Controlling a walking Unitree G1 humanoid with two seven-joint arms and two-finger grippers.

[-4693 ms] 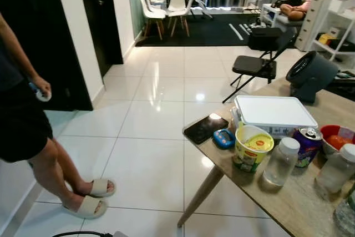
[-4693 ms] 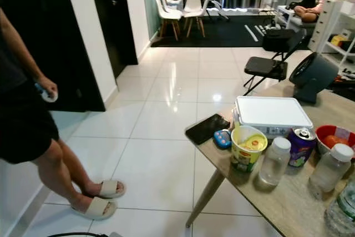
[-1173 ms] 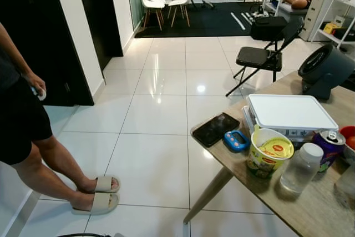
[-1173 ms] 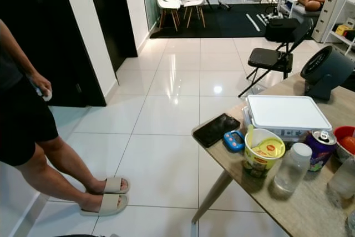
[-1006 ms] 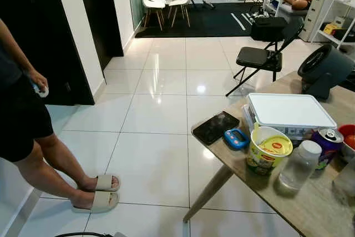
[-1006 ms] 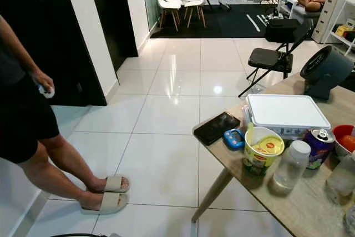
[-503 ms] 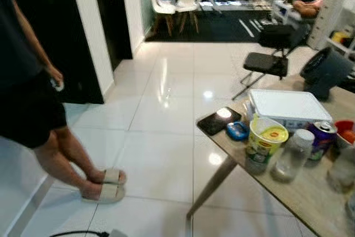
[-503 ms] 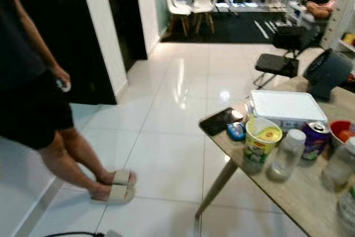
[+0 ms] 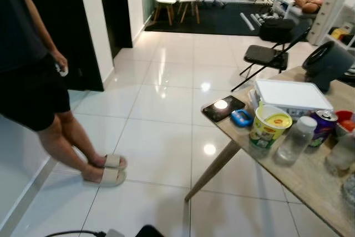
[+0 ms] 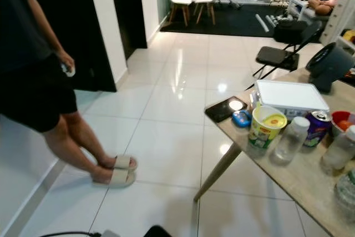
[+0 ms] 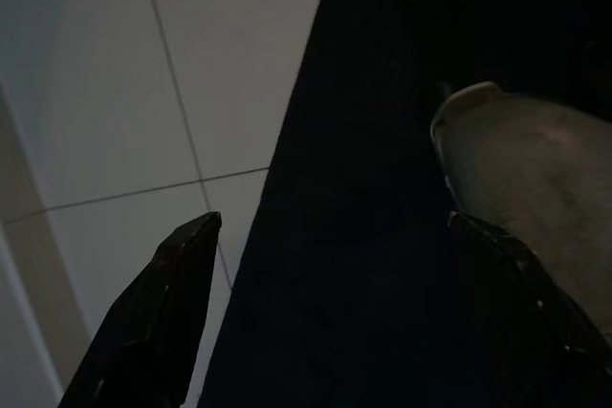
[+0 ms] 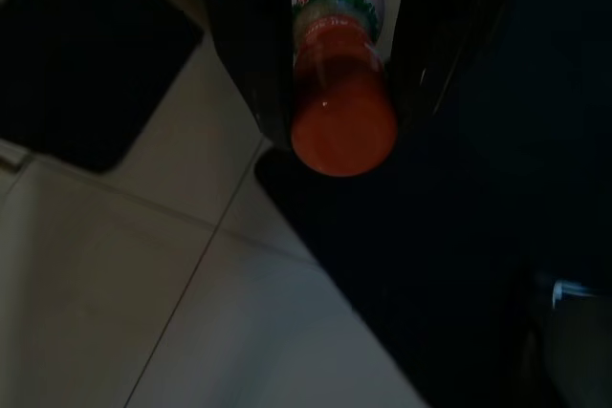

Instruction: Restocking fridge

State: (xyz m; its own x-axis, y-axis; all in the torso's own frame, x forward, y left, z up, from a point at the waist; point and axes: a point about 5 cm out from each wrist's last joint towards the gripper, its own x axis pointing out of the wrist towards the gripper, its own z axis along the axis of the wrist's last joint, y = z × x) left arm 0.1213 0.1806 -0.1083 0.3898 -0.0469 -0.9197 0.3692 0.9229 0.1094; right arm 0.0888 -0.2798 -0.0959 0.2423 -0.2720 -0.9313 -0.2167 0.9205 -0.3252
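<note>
In the right wrist view my right gripper [image 12: 342, 136] is shut on a small bottle of orange-red juice [image 12: 344, 93] with a white and green label, held over pale floor tiles. My left gripper [image 11: 332, 222] hangs open over the tiles beside a dark shape, with nothing between its fingers. On the wooden table [image 9: 310, 176] at the right stand a white lidded box [image 9: 291, 95], a yellow noodle cup [image 9: 266, 129], a clear plastic bottle [image 9: 294, 140], a purple can [image 9: 321, 126] and a red bowl [image 9: 345, 123].
A person [image 9: 33, 81] in dark clothes and sandals [image 9: 105, 170] stands at the left before a black panel [image 9: 61, 20]. A phone [image 9: 223, 107] and a blue gadget [image 9: 241, 117] lie at the table's corner. A fan [image 9: 327, 62] and a folding chair [image 9: 263, 54] are behind.
The whole picture has shifted, so the camera has moved: the table now sits a little farther right and the person appears higher at the left. The things on the table have not moved.
</note>
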